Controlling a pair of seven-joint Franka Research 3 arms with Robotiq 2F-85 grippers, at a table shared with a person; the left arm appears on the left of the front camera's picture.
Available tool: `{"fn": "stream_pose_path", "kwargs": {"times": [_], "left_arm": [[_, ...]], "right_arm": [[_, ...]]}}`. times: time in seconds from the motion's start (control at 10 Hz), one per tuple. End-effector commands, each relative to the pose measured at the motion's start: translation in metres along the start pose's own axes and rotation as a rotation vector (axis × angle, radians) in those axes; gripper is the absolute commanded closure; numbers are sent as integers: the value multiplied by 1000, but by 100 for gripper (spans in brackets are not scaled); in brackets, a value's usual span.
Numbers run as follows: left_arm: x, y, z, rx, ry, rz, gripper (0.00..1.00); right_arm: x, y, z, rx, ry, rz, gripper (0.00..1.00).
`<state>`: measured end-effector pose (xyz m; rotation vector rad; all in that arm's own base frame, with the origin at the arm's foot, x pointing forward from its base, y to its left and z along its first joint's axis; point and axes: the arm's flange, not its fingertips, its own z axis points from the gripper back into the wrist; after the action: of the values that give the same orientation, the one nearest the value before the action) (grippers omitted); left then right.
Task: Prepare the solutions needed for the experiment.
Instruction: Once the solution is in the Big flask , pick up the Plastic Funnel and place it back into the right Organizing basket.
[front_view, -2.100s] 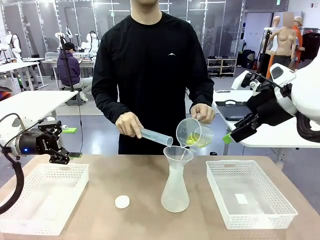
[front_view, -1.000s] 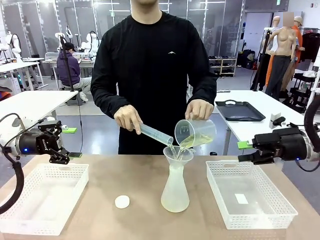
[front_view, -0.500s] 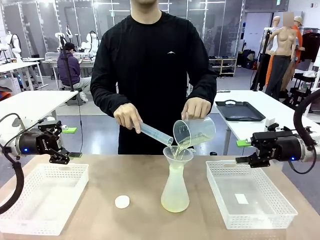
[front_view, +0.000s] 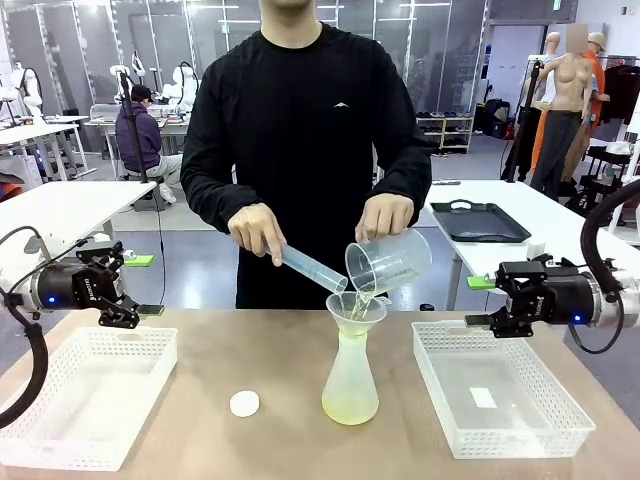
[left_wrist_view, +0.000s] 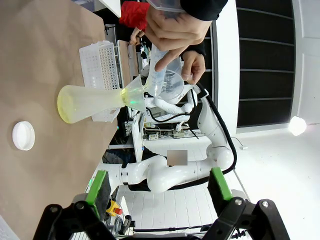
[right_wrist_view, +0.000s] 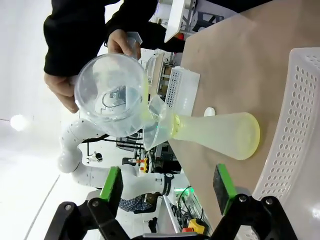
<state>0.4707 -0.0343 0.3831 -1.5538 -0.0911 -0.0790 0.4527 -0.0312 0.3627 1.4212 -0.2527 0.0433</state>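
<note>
The pale yellow-green translucent liquid (front_view: 350, 408) is sitting low in the frosted conical flask (front_view: 350, 365) mid-table, likely sloshing if tilted, so I am favouring its narrow neck, with the left gripper (front_view: 140, 286) and right gripper (front_view: 478, 302) hanging open, empty.

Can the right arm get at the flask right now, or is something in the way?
Probably, low on its body: the right end effector is open, facing the flask across bare table. Higher up, the tilted beaker crowds the funnel.
</note>
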Motion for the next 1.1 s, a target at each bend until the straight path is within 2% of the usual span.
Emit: {"fn": "stream_pose_path", "kwargs": {"times": [0.0, 0.5, 0.6, 1.0], "left_arm": [[-1, -2, 0, 5, 9, -9, 0], [-1, -2, 0, 5, 9, -9, 0], [-1, -2, 0, 5, 9, -9, 0], [-1, -2, 0, 5, 9, -9, 0]], "right_arm": [[1, -2, -5, 25, 17, -81, 8], [1, -7, -12, 48, 96, -125, 8], [-4, -10, -11, 30, 41, -91, 8], [-4, -10, -11, 30, 41, -91, 8]]}}
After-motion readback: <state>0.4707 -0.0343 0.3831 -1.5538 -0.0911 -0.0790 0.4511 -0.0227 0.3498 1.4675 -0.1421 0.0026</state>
